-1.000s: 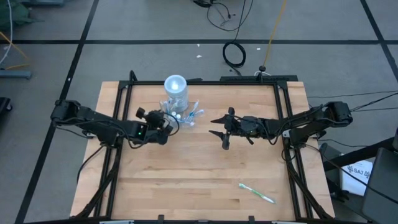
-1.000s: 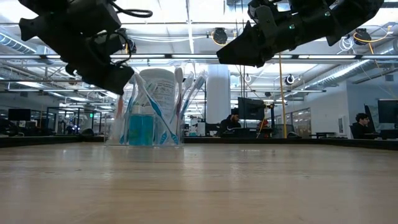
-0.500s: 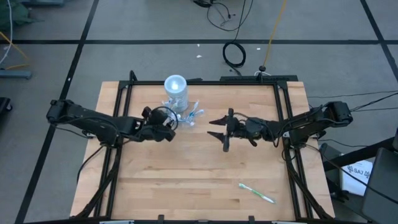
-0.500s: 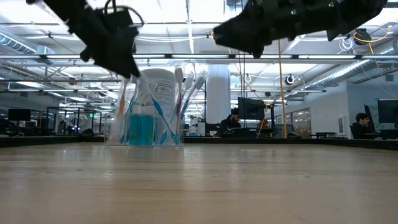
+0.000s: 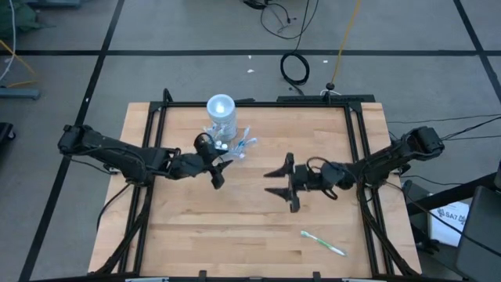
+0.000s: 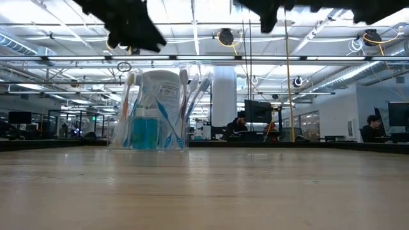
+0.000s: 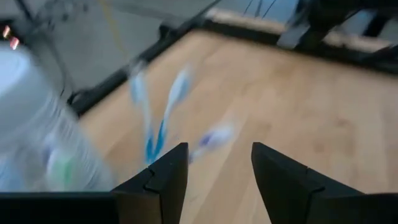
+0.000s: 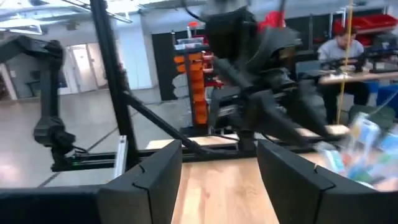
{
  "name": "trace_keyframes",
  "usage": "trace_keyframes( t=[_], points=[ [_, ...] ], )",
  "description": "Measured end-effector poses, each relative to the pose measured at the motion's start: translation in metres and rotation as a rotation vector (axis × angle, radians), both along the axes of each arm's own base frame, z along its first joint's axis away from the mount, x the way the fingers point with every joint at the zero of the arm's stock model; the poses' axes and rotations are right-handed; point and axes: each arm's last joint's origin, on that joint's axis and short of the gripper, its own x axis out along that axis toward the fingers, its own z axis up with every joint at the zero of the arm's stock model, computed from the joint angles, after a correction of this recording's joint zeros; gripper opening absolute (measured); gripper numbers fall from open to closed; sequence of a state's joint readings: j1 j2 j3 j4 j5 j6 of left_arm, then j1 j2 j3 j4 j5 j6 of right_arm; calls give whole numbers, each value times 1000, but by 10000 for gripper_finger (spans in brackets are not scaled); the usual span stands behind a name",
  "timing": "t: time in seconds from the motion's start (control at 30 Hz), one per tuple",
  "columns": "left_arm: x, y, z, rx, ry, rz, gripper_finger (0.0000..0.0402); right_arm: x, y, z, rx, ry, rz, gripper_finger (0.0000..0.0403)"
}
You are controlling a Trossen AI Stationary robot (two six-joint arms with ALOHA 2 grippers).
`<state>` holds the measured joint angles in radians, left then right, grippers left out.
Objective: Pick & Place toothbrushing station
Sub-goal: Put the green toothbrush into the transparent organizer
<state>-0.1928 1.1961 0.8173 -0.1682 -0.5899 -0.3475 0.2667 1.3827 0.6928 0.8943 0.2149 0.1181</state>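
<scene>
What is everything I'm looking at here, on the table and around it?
Toothbrushing station: one, clear with pale round top, far part of the table, left of centre, brushes and teal tubes inside.
Loose toothbrush: one, green and white, near right part of the table.
Table: one, light wood.
Cable coil: one, black, floor beyond the table.
People: two seated, in the room behind.
Left gripper: dark, jaws open, beside the station.
Right gripper: dark, jaws open, mid-table.
</scene>
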Motion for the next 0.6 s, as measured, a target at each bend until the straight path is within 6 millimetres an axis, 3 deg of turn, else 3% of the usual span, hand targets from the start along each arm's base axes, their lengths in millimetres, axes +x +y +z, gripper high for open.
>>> trace_keyframes(
  t=[0.13,0.33,0.4,0.5,0.6],
  points=[
    [6,-1,11,71,-77,-62,180,2,26,10,-50,9,-15,201],
    [7,-1,13,159,-65,-102,179,24,68,12,-146,168,14,201],
    [7,-1,13,173,-59,-108,179,25,82,4,-190,326,58,201],
    [7,-1,13,201,-45,-120,179,8,96,-15,-222,656,107,201],
    [7,0,14,233,-38,-130,179,-11,104,-27,7,852,38,201]
  ],
)
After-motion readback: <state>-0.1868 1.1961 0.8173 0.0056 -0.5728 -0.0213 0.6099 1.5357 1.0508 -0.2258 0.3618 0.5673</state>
